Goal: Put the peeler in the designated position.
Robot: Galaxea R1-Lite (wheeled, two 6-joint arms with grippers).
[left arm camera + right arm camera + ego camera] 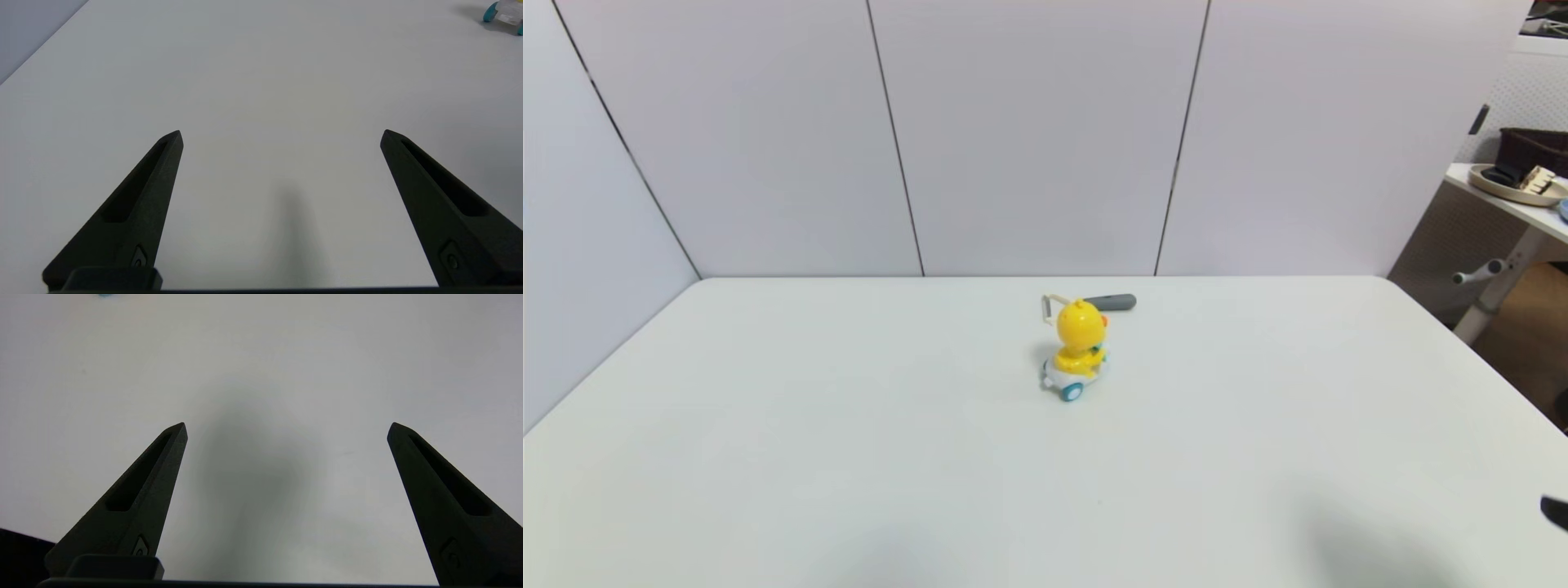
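Behind the yellow duck toy [1078, 347], the peeler [1112, 302] is lying flat on the worktop [849, 425]; light and stiff, probably best pinched across its grey handle. Left hand [281, 136] and right hand [287, 428] are hovering spread, empty.

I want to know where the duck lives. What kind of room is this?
Probably a lab or test room: a bare white table boxed in by plain white panels, holding only a duck and a peeler, with a desk beside it.
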